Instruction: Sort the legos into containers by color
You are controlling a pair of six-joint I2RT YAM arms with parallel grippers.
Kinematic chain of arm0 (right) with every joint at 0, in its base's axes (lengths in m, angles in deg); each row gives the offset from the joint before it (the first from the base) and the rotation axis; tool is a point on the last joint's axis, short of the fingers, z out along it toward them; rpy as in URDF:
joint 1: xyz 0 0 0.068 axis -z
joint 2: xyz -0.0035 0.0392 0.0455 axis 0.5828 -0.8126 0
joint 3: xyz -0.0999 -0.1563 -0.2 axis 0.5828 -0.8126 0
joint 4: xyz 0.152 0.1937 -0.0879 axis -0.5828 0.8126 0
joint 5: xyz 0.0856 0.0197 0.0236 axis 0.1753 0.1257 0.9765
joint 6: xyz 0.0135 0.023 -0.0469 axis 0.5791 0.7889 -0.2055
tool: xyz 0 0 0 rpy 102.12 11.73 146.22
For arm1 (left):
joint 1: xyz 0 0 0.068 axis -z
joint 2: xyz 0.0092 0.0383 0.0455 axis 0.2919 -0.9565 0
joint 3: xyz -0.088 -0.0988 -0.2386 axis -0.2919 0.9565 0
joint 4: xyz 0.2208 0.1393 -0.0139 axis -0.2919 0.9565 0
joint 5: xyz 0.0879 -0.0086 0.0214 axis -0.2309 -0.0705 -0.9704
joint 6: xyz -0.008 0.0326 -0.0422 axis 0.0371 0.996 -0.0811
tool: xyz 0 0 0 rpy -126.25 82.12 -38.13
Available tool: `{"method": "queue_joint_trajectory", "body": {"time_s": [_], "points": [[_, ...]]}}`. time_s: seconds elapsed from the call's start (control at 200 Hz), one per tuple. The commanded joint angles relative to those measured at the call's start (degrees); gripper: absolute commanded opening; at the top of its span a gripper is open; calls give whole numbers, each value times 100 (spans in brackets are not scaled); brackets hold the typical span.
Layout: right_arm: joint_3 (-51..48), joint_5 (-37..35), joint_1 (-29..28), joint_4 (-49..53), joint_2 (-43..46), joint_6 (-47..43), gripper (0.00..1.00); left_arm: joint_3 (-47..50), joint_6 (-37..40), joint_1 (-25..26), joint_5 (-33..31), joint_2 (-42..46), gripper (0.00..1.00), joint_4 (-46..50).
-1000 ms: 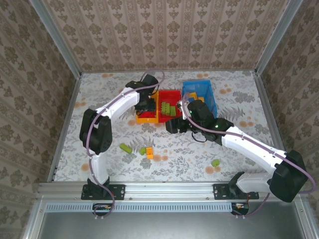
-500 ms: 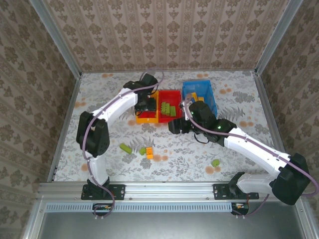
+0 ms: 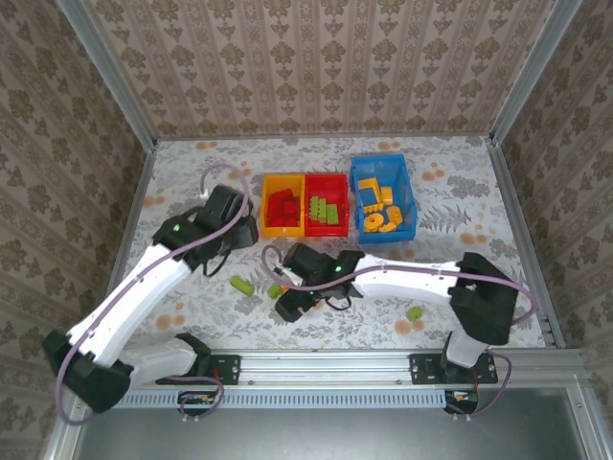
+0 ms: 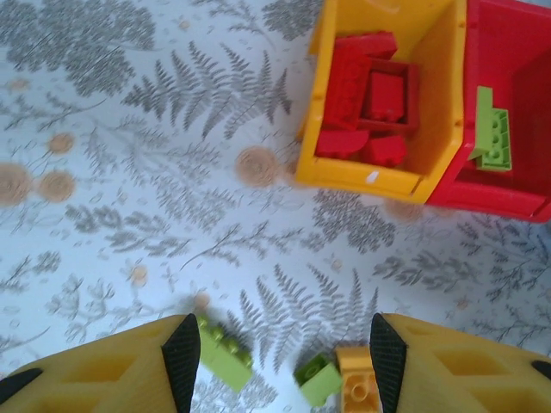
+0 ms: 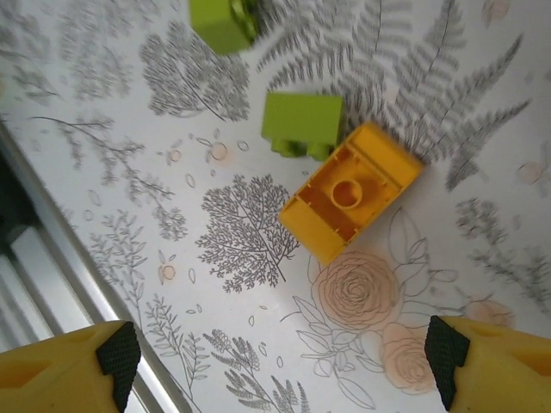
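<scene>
Three containers stand side by side at the back: a yellow-orange bin [image 3: 269, 227] with red legos [image 4: 370, 90], a red bin [image 3: 327, 228] with green legos [image 3: 328, 212], and a blue bin [image 3: 356, 198] with yellow-orange legos [image 3: 376, 209]. Loose on the table lie a long green brick [image 3: 241, 284] [image 4: 225, 351], a small green brick [image 5: 301, 125] [image 4: 317, 379] and, touching it, an upside-down yellow-orange brick [image 5: 349, 194] [image 4: 357, 387]. My left gripper [image 3: 238, 233] [image 4: 280, 361] hovers open and empty between bins and bricks. Just above the orange brick my right gripper [image 3: 290, 303] [image 5: 280, 361] hangs wide open, empty.
Another green brick [image 3: 414, 312] lies alone at the near right. The metal rail of the table's front edge [image 5: 34, 258] runs close to the right gripper. Patterned walls enclose the table on three sides.
Both arms have drawn back from the bins toward the near side. The right gripper has come down over the loose bricks and opened wider. The left gripper has opened and left the yellow-orange bin.
</scene>
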Motion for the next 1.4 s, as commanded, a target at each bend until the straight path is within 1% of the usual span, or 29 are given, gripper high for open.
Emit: {"method": "queue_joint_trajectory", "body": {"time_s": [0.0,0.115,0.13,0.155,0.295,0.405,0.475,0.51,0.555,0.6,0.635,0.81,0.87,0.93,1.025,1.165,1.28,1.31,1.335,1.395], "points": [[343,-223,15,413,-413,790,90,434,-357,63,-131,629,58,249],[421,-263,-80,268,-722,1139,92,659,-454,89,63,1064,58,380],[447,-283,-91,256,-760,1171,95,682,-458,93,81,1111,58,402],[497,-326,-111,264,-844,1250,96,702,-458,97,105,1165,58,428],[846,-501,-214,426,-1320,1571,95,711,-356,104,189,1413,58,580],[1072,-724,-237,550,-1617,1702,91,708,-296,107,239,1562,58,664],[1161,-945,-236,552,-1736,1766,84,732,-272,107,290,1657,58,686],[1220,-1057,-236,779,-1802,1788,79,737,-259,107,313,1706,58,693],[1322,-1169,-236,935,-1888,1817,71,730,-240,107,335,1743,58,715],[1392,-1271,-235,1087,-1934,1857,60,733,-223,107,356,1784,57,726],[1403,-1332,-237,1170,-1958,1889,55,731,-216,107,370,1810,57,735],[1158,-1432,-164,1136,-1736,1940,37,791,-177,115,497,1921,57,617],[1032,-1508,-112,1146,-1494,1943,32,818,-117,110,655,1907,57,445],[896,-1601,-16,1224,-1159,1950,28,833,-25,124,959,1818,57,153],[552,-1696,268,1421,-484,2022,26,770,74,293,1284,1525,58,-364],[-103,-1740,946,1697,800,2002,25,377,247,865,1209,750,58,-996],[-551,-1653,1912,1746,1671,1720,26,-69,440,1268,1111,-61,58,-1379],[-641,-1574,2189,1668,1705,1599,26,-164,493,1348,1116,-254,58,-1493],[-684,-1483,2455,1612,1898,1501,26,-249,527,1412,1127,-411,58,-1589],[-685,-1201,3031,1448,1820,1278,26,-444,628,1523,1179,-780,58,-1784]]}}
